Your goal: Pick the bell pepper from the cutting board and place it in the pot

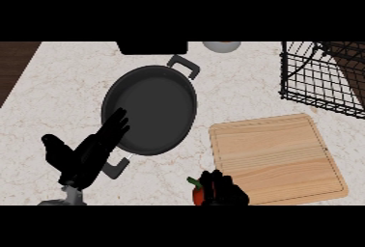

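A red bell pepper (196, 191) with a green stem shows at the lower edge, just left of the wooden cutting board (278, 157). My right hand (224, 190) curls round the pepper and hides most of it. The dark pot (149, 108), with two handles, lies on the counter up and to the left of that hand. Over the pot's lower left rim rests my left hand (89, 154), fingers straight and open, holding nothing.
A black wire rack (321, 77) stands at the back right. A dark box (153, 47) and a pale round object (221, 46) sit at the counter's far edge. Dark wood borders the counter at the left.
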